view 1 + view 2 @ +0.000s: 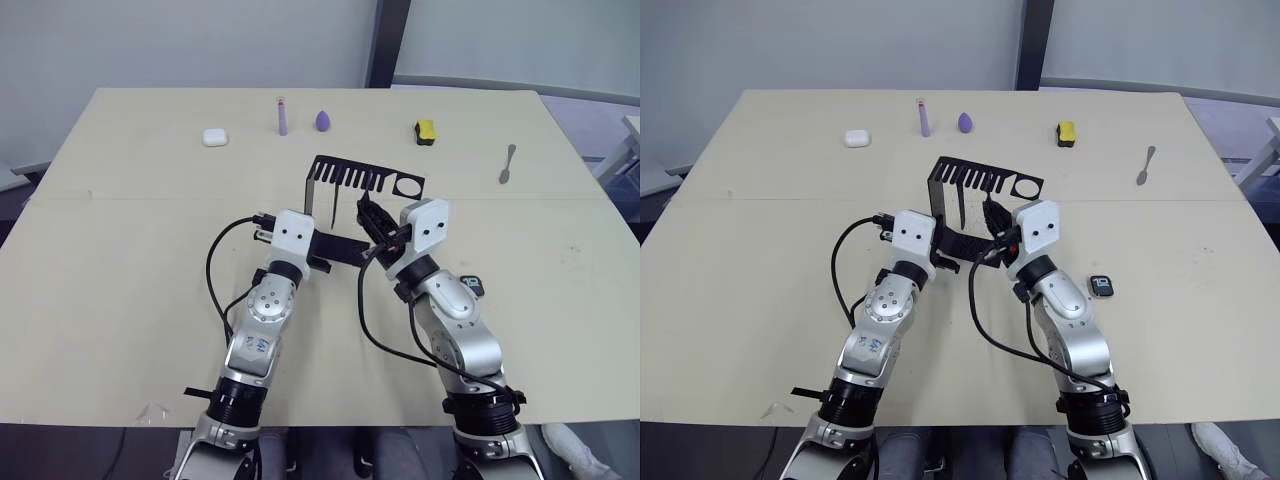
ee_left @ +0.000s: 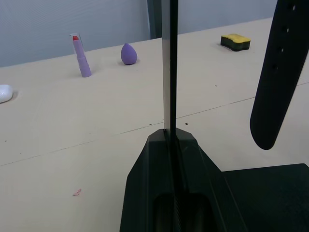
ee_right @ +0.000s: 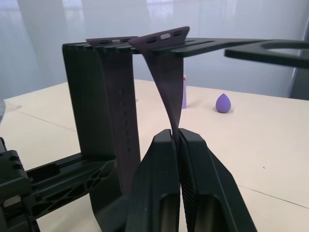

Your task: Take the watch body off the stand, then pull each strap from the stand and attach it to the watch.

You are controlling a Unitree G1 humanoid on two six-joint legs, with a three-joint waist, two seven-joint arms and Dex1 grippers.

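Observation:
The black stand (image 1: 365, 181) sits mid-table with its comb-slotted top arm (image 3: 251, 50) pointing right. My left gripper (image 2: 170, 135) is shut on the thin edge of the stand's upright wall (image 2: 170, 63), just above the flat foot (image 2: 270, 193). Two dark purple straps hang from the top arm. One strap (image 3: 118, 111) hangs straight down. The other strap (image 3: 166, 82) is pulled taut, and my right gripper (image 3: 176, 133) is shut on its lower end. The watch body (image 1: 1100, 286) lies on the table to the right of my right arm, dark screen up.
Along the far side of the table lie a white earbud case (image 1: 215, 137), a purple tube (image 1: 282, 116), a purple egg-shaped sponge (image 1: 324, 121), a yellow-and-black block (image 1: 425, 131) and a spoon (image 1: 508, 163).

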